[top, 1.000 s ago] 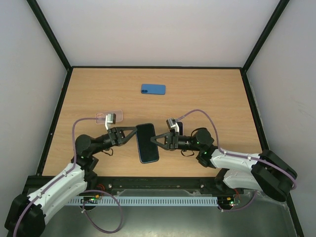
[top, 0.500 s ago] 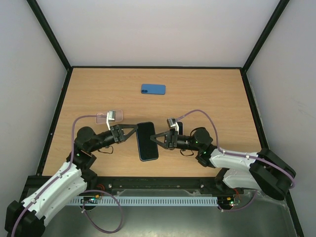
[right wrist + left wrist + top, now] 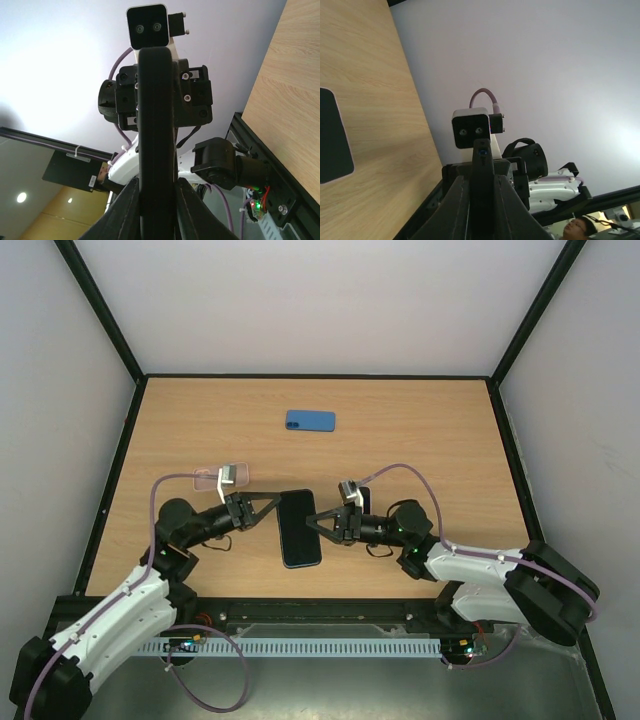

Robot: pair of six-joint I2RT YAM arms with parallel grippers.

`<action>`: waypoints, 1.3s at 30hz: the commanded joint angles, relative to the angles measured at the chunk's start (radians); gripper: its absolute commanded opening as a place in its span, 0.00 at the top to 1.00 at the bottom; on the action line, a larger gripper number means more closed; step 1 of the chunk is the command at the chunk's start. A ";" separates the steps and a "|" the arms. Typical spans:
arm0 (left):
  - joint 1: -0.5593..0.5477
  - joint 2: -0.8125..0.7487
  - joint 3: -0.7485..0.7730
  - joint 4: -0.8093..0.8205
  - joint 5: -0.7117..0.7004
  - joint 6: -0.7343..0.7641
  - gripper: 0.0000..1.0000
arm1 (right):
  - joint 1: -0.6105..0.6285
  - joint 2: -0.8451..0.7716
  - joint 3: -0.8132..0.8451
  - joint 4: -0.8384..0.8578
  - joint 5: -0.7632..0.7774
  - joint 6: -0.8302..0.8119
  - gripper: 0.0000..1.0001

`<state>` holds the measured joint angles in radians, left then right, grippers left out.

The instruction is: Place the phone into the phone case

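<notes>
- Top external view: the phone point(image 3: 300, 530) is seen screen up over the near middle of the table point(image 3: 430, 430), clamped from both sides. The left gripper point(image 3: 277, 508) is closed on its left long edge and the right gripper point(image 3: 312, 526) is closed on its right long edge.
- The phone is lifted, not resting on the wood.
- A transparent phone case point(image 3: 207, 478) is seen lying beyond the left wrist, partly covered by that wrist's camera. A blue rectangular item point(image 3: 310, 420) lies well apart, toward the far edge.
- Left wrist view: the phone is shown edge-on as a dark slab pinched between the two fingers point(image 3: 460, 200). A dark flat item point(image 3: 332, 137) with a pale rim lies on the wood at the left border.
- Right wrist view: the same edge-on slab is squeezed between the fingers point(image 3: 127, 205), with the left wrist's camera point(image 3: 146, 26) facing from the other side.
</notes>
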<state>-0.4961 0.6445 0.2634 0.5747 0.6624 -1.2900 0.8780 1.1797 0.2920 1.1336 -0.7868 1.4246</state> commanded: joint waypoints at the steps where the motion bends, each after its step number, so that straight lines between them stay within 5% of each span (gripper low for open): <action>1: 0.005 0.001 0.007 -0.012 -0.001 0.023 0.98 | 0.004 -0.013 0.008 0.116 -0.006 -0.001 0.81; 6: 0.005 0.000 0.034 -0.097 -0.012 0.062 0.97 | 0.004 -0.014 0.025 0.046 0.017 -0.036 0.86; 15: 0.005 -0.003 0.033 -0.137 0.011 0.072 0.44 | 0.003 -0.082 0.073 -0.165 0.234 -0.082 0.90; 22: 0.001 -0.003 -0.055 -0.028 0.060 0.016 0.28 | 0.004 -0.078 0.095 -0.151 0.330 -0.055 0.90; 27: -0.004 0.008 -0.051 -0.024 0.068 0.030 0.30 | 0.003 -0.043 0.105 -0.112 0.320 -0.038 0.90; 32: -0.007 0.033 -0.046 -0.018 0.069 0.042 0.45 | 0.003 -0.003 0.091 -0.045 0.305 0.001 0.89; 39: -0.014 0.069 -0.023 -0.055 0.068 0.084 0.85 | 0.003 0.024 0.090 -0.021 0.310 0.007 0.88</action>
<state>-0.5037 0.6949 0.2138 0.5438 0.7162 -1.2526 0.8780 1.2087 0.3523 0.9646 -0.4858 1.4181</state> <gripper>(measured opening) 0.236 0.114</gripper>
